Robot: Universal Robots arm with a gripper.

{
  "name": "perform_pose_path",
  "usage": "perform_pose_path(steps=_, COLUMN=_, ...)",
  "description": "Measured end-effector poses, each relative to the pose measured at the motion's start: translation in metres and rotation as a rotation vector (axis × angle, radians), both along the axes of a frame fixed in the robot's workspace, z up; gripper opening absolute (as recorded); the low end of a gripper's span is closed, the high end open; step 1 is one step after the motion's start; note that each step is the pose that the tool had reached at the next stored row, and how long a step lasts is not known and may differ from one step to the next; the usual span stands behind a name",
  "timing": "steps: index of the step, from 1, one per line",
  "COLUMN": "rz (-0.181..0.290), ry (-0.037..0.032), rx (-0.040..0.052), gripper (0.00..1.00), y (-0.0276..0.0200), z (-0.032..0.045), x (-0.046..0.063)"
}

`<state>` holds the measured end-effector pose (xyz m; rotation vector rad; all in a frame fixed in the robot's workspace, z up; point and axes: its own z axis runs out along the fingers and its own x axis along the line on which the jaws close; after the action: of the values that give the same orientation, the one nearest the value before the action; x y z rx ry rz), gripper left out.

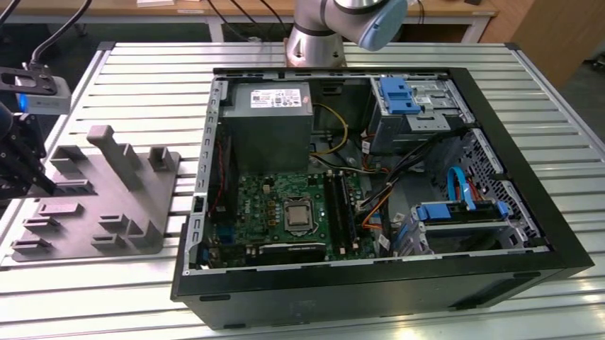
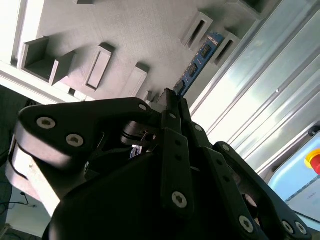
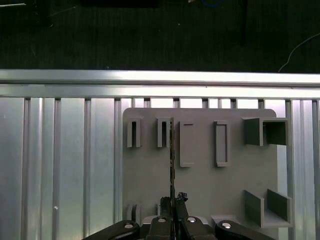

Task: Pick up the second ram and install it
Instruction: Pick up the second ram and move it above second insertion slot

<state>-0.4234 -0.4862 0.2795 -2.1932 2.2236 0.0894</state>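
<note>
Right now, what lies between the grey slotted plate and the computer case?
Only bare slatted table, seen in the exterior view, between grey slotted plate and computer case.

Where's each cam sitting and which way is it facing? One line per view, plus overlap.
Exterior view: off the arm, over the table, looking down on the open computer case and slotted plate; arm base and pincer show.
First wrist view: on the wrist, looking straight down past the pincer onto the plate.
Second wrist view: behind the pincer, looking slantwise along it to the plate.
Shared: both wrist views show the memory stick gripped in the pincer.
</note>
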Motion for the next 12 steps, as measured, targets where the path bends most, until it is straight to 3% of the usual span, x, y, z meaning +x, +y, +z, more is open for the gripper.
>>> perform_pose_path(steps=12, rz=0.0, ry=0.0001, rx=-0.0001, gripper=0.14, y=0.0, z=0.0077, x=0.0)
